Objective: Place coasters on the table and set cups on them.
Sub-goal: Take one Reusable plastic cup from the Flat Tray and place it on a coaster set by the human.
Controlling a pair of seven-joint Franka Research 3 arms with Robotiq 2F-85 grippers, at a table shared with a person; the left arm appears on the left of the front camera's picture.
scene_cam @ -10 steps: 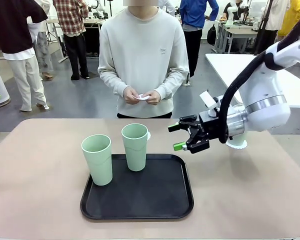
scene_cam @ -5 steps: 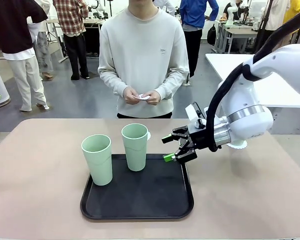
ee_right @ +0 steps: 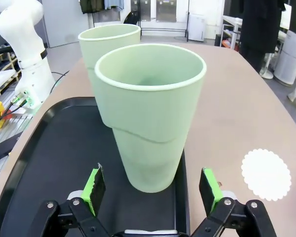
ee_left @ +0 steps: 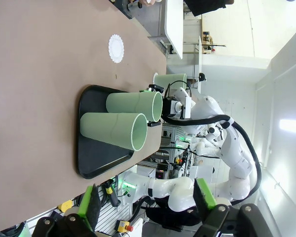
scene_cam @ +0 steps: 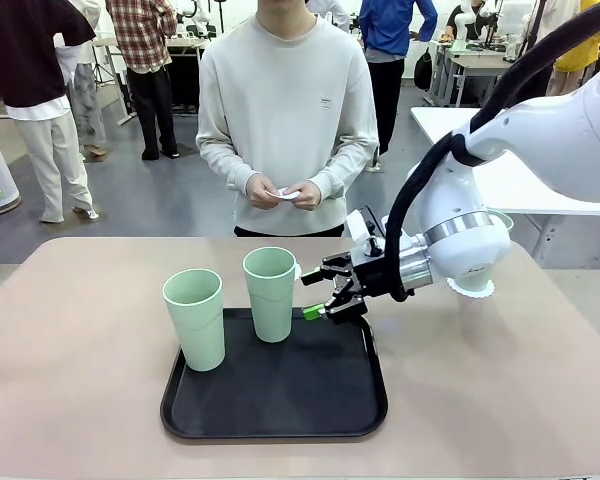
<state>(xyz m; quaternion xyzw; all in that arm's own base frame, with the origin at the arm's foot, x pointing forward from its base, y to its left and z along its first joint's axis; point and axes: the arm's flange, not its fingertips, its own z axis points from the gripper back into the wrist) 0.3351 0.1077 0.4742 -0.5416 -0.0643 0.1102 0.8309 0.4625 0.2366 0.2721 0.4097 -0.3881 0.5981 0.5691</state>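
Now that the right gripper (scene_cam: pixel 312 293) has swung left to the far cup (scene_cam: pixel 271 295) on the tray (scene_cam: pixel 280 425), its jaws stand wide and empty, lined up on it. Pickup looks next; bare coaster (ee_right: pixel 266 174) waits on the table (scene_cam: pixel 80 400) just beyond.

Even, bright overhead light is cast, only soft shadows are seen under the cups (scene_cam: pixel 270 295) on the tray (scene_cam: pixel 280 392), straight lines are bent in the wrist views, and background detail is perhaps slightly blurred.
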